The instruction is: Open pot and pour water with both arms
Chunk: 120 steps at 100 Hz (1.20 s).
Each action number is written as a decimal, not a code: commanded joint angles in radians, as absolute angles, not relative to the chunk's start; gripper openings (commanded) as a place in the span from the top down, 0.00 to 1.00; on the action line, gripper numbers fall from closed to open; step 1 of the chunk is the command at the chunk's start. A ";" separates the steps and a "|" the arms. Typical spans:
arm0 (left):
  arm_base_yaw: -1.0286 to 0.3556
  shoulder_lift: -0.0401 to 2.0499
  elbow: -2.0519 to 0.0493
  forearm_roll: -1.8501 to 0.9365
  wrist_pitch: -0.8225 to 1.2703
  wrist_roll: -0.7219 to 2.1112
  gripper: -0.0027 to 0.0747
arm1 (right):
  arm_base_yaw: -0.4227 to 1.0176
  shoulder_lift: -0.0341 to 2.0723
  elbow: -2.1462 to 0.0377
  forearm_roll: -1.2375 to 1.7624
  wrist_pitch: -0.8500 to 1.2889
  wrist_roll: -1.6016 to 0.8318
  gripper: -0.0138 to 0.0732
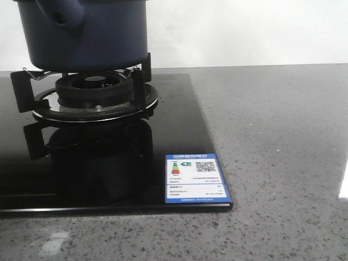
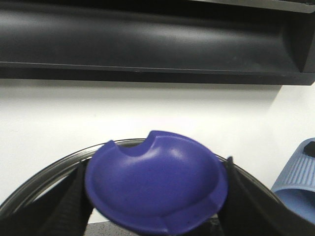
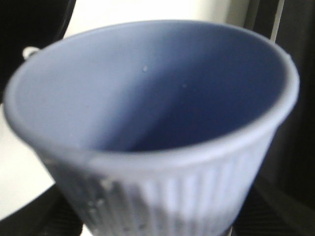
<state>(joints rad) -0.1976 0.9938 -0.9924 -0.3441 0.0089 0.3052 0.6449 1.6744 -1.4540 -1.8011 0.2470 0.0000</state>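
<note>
Dark navy, matte and smooth-sided, the large round pot sits on the black gas burner grate, its stubby tubular side handle the likeliest hold; it looks rigid, likely slippery. The left gripper pinches the glossy blue knob of the pot's lid between its fingers. The right gripper is hidden under the pale-blue ribbed cup, apparently clamping its base.

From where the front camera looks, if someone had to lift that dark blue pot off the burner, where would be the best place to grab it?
Probably the stubby handle sticking out of the pot toward the camera. It is a short tube with a hole, narrow enough for a gripper, while the body is wide and smooth. Come from the front.
</note>
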 commanded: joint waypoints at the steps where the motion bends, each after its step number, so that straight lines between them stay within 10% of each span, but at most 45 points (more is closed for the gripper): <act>1: -0.194 0.972 -1.030 -0.344 -0.093 0.302 0.45 | 0.645 1.627 -1.494 -1.861 0.283 0.000 0.50; 69: -0.194 0.972 -1.030 -0.344 -0.093 0.302 0.45 | 0.580 1.543 -1.494 -1.471 0.726 0.716 0.50; 120: -0.194 0.972 -1.030 -0.344 -0.089 0.302 0.45 | 0.078 1.213 -1.040 -1.225 0.048 1.166 0.50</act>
<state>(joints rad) -0.1961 0.9938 -0.9924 -0.3441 0.0113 0.3052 0.1608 1.2887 -1.0862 -1.1930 0.2326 1.1284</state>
